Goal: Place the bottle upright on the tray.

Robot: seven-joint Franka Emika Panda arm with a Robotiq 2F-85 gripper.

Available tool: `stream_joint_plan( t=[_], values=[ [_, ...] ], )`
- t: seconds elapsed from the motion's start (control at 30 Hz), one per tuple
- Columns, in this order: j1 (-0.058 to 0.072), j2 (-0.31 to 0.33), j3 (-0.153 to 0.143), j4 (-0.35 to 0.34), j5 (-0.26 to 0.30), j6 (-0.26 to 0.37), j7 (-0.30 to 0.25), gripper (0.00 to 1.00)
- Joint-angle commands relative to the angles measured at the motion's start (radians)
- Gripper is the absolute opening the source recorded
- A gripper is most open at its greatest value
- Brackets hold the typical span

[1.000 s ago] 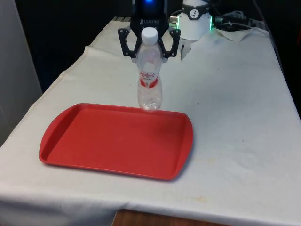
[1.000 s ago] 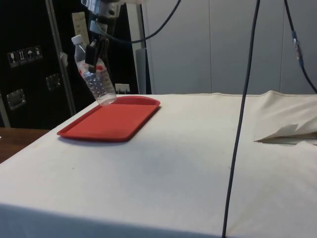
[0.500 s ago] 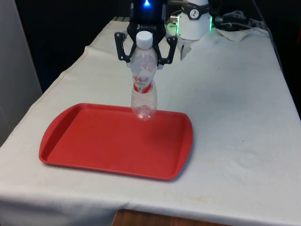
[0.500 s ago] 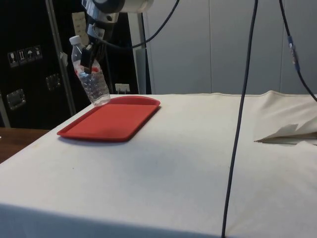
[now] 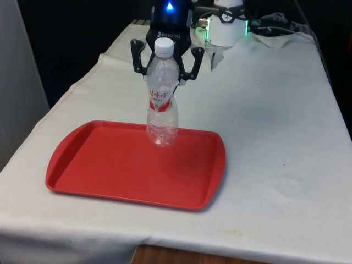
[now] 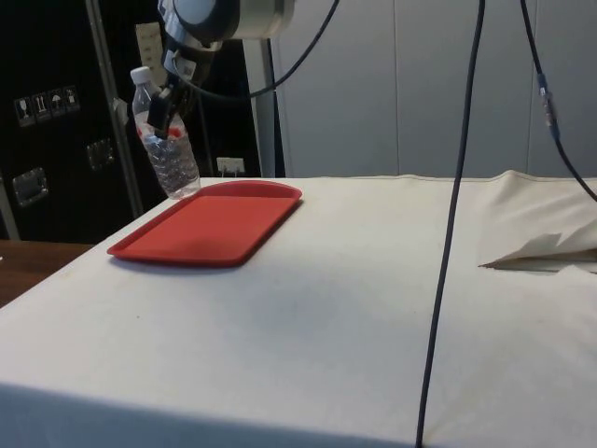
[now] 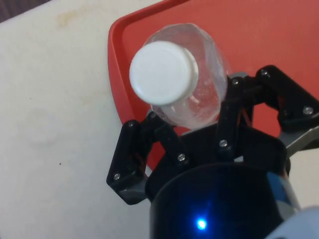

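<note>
Now | one gripper (image 5: 163, 61) pinching one bottle (image 5: 161, 104), slightly tilted | above one red tray (image 5: 110, 170)

The bottle (image 5: 161, 104) is clear with a white cap and a red-and-white label, the print perhaps lettering. The tray (image 5: 110, 165) is plain red, the bench (image 5: 275, 137) cloth white, the gripper (image 5: 163, 65) black.

A table draped in a white cloth (image 5: 275, 137) fills the scene, the fabric lightly wrinkled and hanging over the near edge. In the side view, a thin dark cable (image 6: 448, 233) hangs down in front of the table, and a rumpled fold of white cloth (image 6: 546, 245) lies on the right side of the table.
</note>
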Motion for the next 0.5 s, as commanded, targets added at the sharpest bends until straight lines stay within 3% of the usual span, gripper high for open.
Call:
stream_joint_plan(
  t=[0.0, 0.33, 0.47],
  values=[
    [0.005, -0.004, -0.005, -0.005, -0.004, 0.006, 0.004, 0.36],
    [0.001, 0.000, 0.000, 0.000, 0.000, 0.001, -0.001, 0.36],
    [0.008, -0.011, 0.001, -0.038, 0.001, 0.041, -0.004, 0.36]
  ],
)
